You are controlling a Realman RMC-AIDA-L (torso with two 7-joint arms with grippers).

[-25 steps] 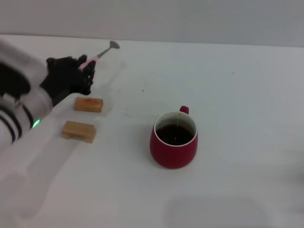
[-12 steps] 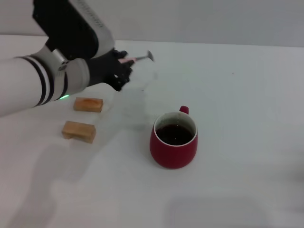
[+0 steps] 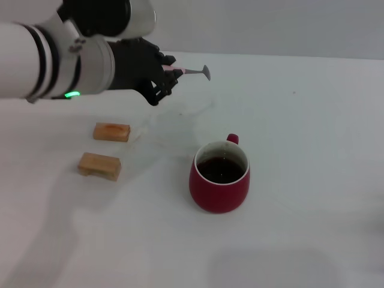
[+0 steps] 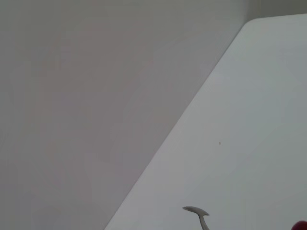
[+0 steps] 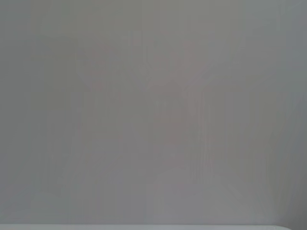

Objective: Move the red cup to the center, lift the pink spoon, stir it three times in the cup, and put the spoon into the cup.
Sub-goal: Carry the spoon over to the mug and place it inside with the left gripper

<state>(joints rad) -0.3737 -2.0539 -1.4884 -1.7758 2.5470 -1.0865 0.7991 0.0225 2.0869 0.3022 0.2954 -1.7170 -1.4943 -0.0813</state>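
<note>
A: Which step is this?

B: The carry, by my reading. The cup (image 3: 219, 177) sits near the middle of the tabletop (image 3: 312, 120), dark inside, handle toward the far edge. The spoon (image 3: 193, 72) is up in the air, so lifting looks done and stirring not yet begun.

A: What holds it?

B: The left end effector (image 3: 163, 77), over the far-left part of the tabletop. Its fingers are pressed together on the pink handle; the grey bowl sticks out toward the right, roughly level. The left wrist view catches that bowl (image 4: 195, 211) and a sliver of red cup handle.

A: Next move?

B: I'd say bring the spoon toward the near edge until it's above the cup, tip the bowl down, then lower it in.

A: And the right end effector?

B: Not visible anywhere. Two blocks (image 3: 111, 131) lie near the left edge, clear of the path.
</note>
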